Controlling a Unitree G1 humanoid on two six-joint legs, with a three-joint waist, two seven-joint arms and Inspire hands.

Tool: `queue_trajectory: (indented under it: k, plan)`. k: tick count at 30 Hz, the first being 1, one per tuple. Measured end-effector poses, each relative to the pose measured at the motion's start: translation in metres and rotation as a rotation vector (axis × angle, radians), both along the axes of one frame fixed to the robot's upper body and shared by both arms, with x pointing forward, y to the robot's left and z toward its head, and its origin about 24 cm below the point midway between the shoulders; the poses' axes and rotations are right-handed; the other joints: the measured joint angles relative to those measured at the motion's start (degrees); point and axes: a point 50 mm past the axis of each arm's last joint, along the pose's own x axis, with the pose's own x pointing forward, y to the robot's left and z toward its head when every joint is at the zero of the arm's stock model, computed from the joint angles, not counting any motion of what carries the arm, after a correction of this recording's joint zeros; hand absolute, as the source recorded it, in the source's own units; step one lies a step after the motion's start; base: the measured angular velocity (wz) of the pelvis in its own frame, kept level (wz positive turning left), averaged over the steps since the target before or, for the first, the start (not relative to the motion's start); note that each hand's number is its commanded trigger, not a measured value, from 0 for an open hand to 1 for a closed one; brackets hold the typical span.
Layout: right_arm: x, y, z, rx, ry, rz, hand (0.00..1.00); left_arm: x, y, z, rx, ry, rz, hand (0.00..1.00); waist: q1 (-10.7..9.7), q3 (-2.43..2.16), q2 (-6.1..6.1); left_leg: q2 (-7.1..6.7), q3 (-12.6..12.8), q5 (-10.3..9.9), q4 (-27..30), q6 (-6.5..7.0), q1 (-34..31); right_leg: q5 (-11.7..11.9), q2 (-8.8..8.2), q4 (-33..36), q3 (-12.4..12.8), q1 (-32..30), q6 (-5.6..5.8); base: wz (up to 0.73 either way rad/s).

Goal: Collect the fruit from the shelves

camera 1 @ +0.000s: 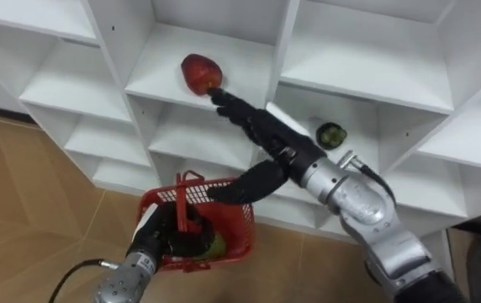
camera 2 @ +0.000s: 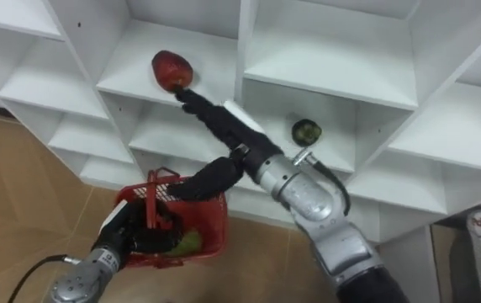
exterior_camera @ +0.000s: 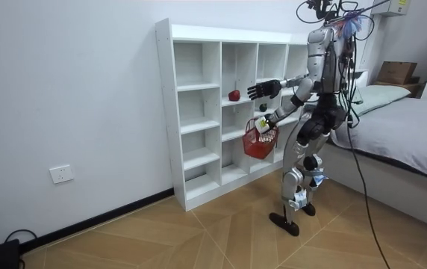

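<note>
2 fruits lie in neighbouring compartments of the white closet: a red fruit and, to its right, a green fruit. The right hand stretches out, fingers straight, tips at the red fruit's lower edge. The left hand curls round the red basket handle.

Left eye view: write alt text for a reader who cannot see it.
The robot's right hand, fingers straight, reaches up to a red fruit on a white closet shelf, fingertips at its edge. Its left hand grips the handle of a red basket below, with something green inside; a dark green fruit sits in a compartment further right.
</note>
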Motion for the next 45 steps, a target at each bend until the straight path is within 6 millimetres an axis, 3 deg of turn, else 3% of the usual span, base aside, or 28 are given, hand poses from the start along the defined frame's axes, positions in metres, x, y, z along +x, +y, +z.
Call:
queue_trajectory:
  k: [4, 12, 20, 27, 33, 37, 41, 45]
  plan:
    - [-0.003, 0.004, -0.006, -0.002, 0.032, 0.031, 0.0, -0.005, 0.0, -0.007, 0.004, 0.038, 0.007, 1.0, 0.48, 0.41, 0.61, -0.3, -0.74, -0.27, 1.12, 0.38, -1.04, -0.18, -0.24, 0.09, -0.58, 0.04, 0.31, 0.13]
    - [-0.006, 0.0, -0.01, -0.018, 0.052, 0.055, 0.0, -0.003, 0.001, -0.007, 0.01, 0.039, 0.008, 1.0, -0.01, 0.71, 1.15, -0.54, -0.69, -0.48, 1.77, 0.75, -2.6, -0.14, -0.84, 0.26, -1.67, -0.9, 0.6, 0.03]
    - [-0.017, -0.004, -0.023, -0.024, 0.103, 0.06, 0.0, 0.006, 0.001, -0.003, 0.02, 0.02, 0.019, 1.0, -0.97, 0.61, 1.17, -0.45, -0.42, -0.48, 2.15, 0.76, -3.07, -0.15, -0.77, 0.25, -1.5, -1.44, 0.63, -0.01]
    - [-0.014, -0.008, -0.021, -0.03, 0.078, 0.025, 0.0, 0.013, -0.001, 0.001, 0.023, -0.007, 0.024, 1.0, -1.11, 0.32, 1.15, -0.44, 0.19, -0.47, 2.06, 0.77, -2.9, -0.16, -0.84, 0.81, -0.88, -1.81, 0.61, -0.04]
    - [0.002, -0.01, -0.003, -0.029, -0.011, -0.024, 0.0, 0.014, -0.005, 0.001, 0.014, -0.021, 0.038, 1.0, -1.2, 0.09, 0.89, -0.44, 0.56, -0.45, 2.14, 0.8, -2.99, -0.18, -0.93, 1.48, -0.47, -2.14, 0.61, -0.03]
    - [0.021, -0.015, 0.02, -0.004, -0.114, -0.126, 0.0, 0.014, -0.002, 0.001, 0.017, -0.021, 0.05, 1.0, -0.94, 0.0, 0.72, -0.45, 0.6, -0.32, 2.26, 0.87, -2.96, -0.17, -1.07, 1.85, -0.57, -2.06, 0.58, 0.0]
    - [0.039, -0.016, 0.045, 0.01, -0.229, -0.183, 0.0, 0.013, 0.001, 0.001, 0.035, -0.018, 0.042, 1.0, -0.82, 0.06, 0.19, -0.43, 0.58, -0.27, 2.5, 0.82, -3.06, -0.19, -1.01, 2.05, -0.42, -2.21, 0.55, 0.0]
    - [0.046, -0.014, 0.054, 0.001, -0.271, -0.203, 0.0, 0.013, 0.002, 0.001, 0.039, -0.02, 0.048, 1.0, -0.75, 0.14, -0.5, -0.43, 0.44, -0.22, 2.51, 0.78, -3.33, -0.19, -0.97, 2.03, -0.48, -2.37, 0.51, 0.0]
